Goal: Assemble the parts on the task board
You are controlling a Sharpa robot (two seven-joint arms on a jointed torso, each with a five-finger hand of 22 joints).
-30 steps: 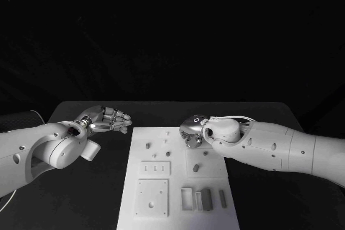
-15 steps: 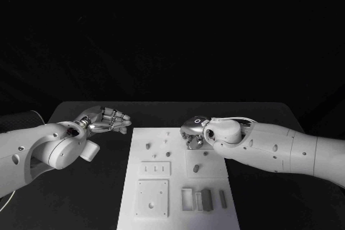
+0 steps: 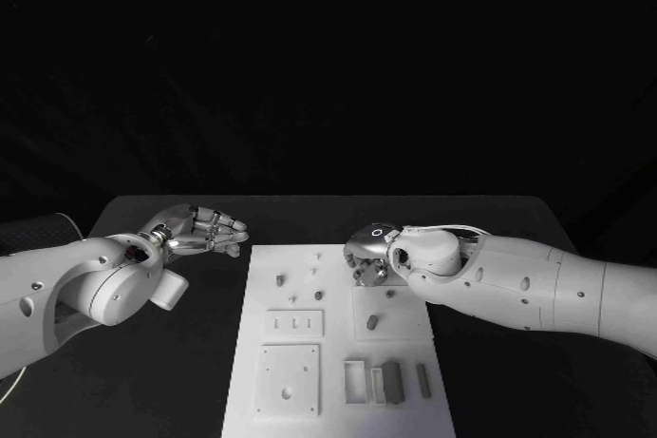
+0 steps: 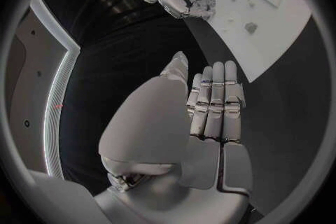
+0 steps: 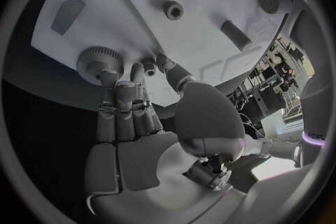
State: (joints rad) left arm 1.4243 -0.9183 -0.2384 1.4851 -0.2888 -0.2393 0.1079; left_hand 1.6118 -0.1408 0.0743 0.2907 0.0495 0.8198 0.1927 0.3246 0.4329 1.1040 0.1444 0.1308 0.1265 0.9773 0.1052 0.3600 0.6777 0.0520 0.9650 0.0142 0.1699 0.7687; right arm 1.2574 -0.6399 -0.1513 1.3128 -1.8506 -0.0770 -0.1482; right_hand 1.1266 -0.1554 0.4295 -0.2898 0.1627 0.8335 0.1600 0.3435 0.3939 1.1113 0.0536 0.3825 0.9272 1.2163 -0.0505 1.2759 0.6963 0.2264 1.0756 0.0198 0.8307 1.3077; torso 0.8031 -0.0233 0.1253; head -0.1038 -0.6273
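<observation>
We see the task board (image 3: pixel 343 352) lying in the middle of the black tabletop (image 3: pixel 164 381), between our two arms. Our right hand (image 3: pixel 367 257) is down over the board's far right corner; in the right wrist view its fingers (image 5: pixel 122 98) reach to a round knurled part (image 5: pixel 98 60) at the board's edge, fingertips touching it, though we cannot tell whether it is gripped. Just beyond, a small hex-socket part (image 5: pixel 173 9) and a dark peg (image 5: pixel 236 35) stand in the board. Our left hand (image 3: pixel 198 231) hovers off the board's far left corner, above the bare tabletop, holding nothing; the left wrist view shows its fingers (image 4: pixel 220 98) straight and side by side, thumb apart. Nearer to us the board carries a square plate (image 3: pixel 290 377) and a row of upright rectangular blocks (image 3: pixel 390 379)
</observation>
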